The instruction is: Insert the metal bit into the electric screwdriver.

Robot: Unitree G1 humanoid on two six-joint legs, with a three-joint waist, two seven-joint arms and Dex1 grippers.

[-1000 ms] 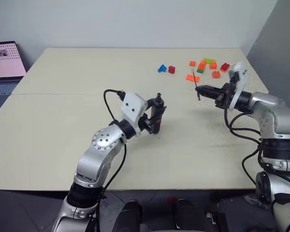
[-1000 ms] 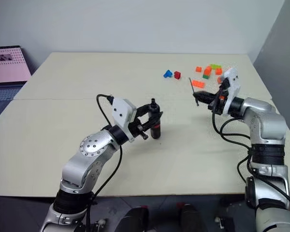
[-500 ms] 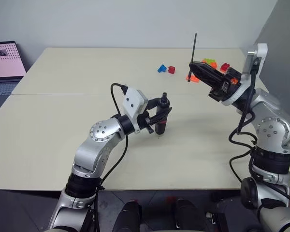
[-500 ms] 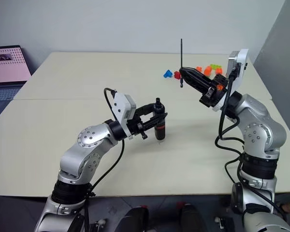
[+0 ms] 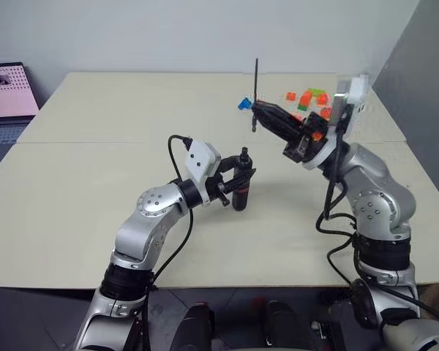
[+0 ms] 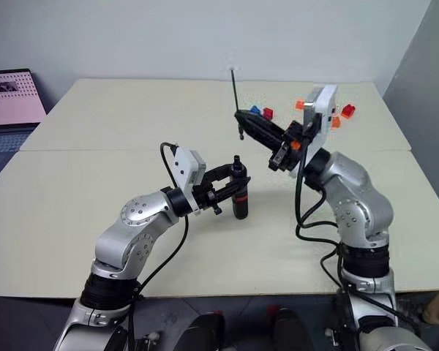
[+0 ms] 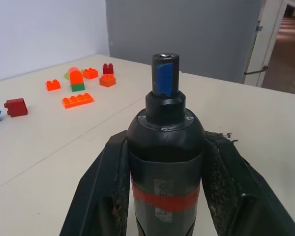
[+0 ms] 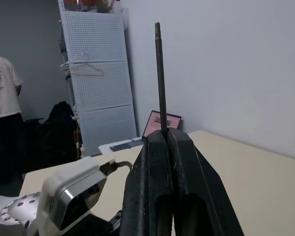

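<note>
The electric screwdriver (image 5: 240, 194), black with a red band, stands upright near the table's middle, its socket end (image 7: 165, 61) pointing up. My left gripper (image 5: 241, 183) is shut on its body from the left side, with one finger (image 7: 105, 187) on each flank. My right gripper (image 5: 257, 112) is shut on the metal bit (image 5: 255, 84), a thin dark rod that sticks straight up from the closed fingers (image 8: 157, 162). The bit hangs higher than the screwdriver's top, slightly behind and to its right, and is apart from it.
Several coloured toy bricks (image 5: 307, 99) lie scattered at the table's back right, behind my right arm. An open laptop (image 5: 6, 95) sits off the table's left edge. In the right wrist view a person (image 8: 2, 108) stands beside a pegboard (image 8: 96, 73).
My right arm swung left and rose with the bit, bringing it from near the bricks to above the screwdriver. The bit now stands upright. The left gripper and screwdriver stayed about in place.
</note>
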